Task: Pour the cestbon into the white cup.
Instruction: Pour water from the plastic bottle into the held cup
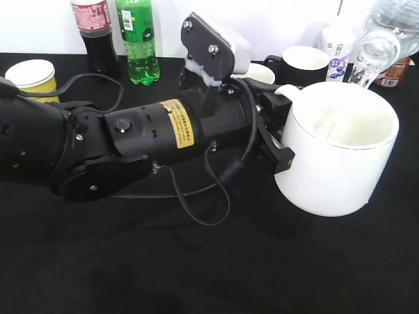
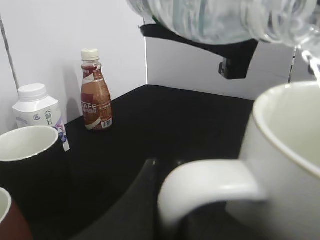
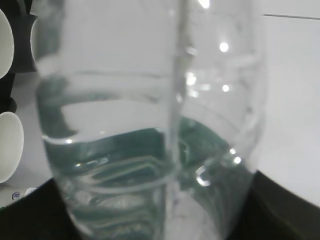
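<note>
The white cup (image 1: 340, 154) is held up at the right, large and all white. My left gripper (image 1: 278, 140) is shut on its loop handle (image 2: 210, 187); one dark finger shows beside the handle in the left wrist view. The cestbon (image 1: 383, 39) is tipped over the cup with its mouth down above the rim. It also crosses the top of the left wrist view (image 2: 225, 17), where a thin stream falls toward the cup (image 2: 295, 160). My right gripper (image 2: 235, 55) is shut on the cestbon, whose clear ribbed body fills the right wrist view.
At the back stand a yellow paper cup (image 1: 33, 77), a cola bottle (image 1: 98, 36), a green soda bottle (image 1: 139, 39), a black mug with a white inside (image 1: 302, 64), a small white bottle (image 1: 337, 46) and a brown coffee bottle (image 2: 96, 92). My left arm lies across the table's middle.
</note>
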